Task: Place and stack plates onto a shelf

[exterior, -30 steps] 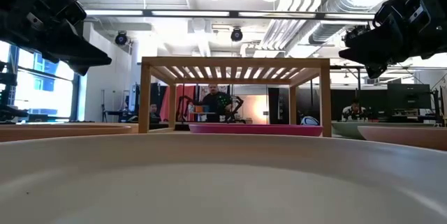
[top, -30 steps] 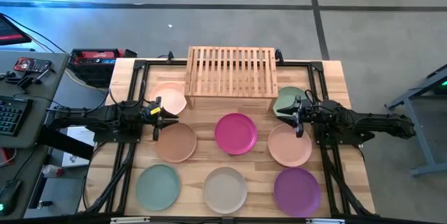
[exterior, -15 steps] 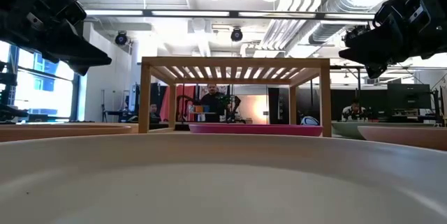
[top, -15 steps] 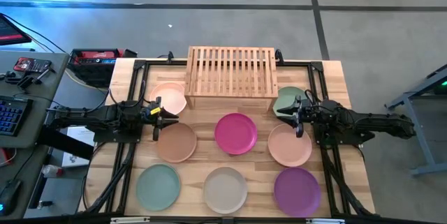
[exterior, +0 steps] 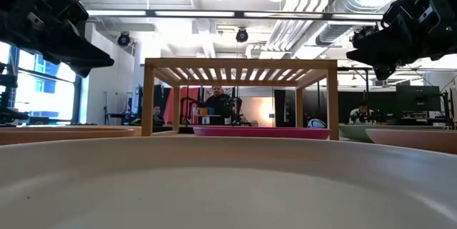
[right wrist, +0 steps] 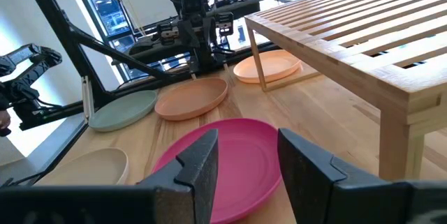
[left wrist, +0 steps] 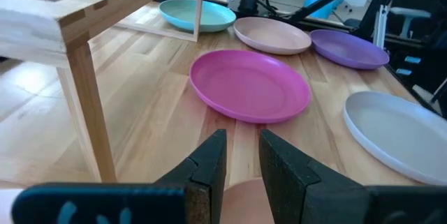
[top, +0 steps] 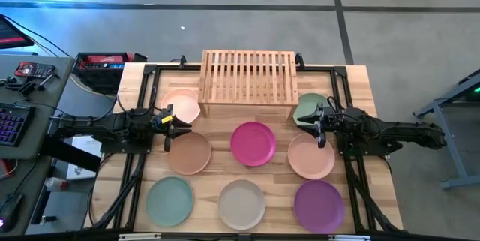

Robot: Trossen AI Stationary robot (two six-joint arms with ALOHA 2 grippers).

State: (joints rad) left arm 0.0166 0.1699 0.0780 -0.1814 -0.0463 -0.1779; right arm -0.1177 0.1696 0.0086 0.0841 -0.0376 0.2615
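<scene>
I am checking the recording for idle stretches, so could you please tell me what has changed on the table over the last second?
Nothing visibly changed: the left gripper and the right gripper hang where they were, both open and empty, all eight plates lie in the same places on the table, and the shelf remains bare.
</scene>
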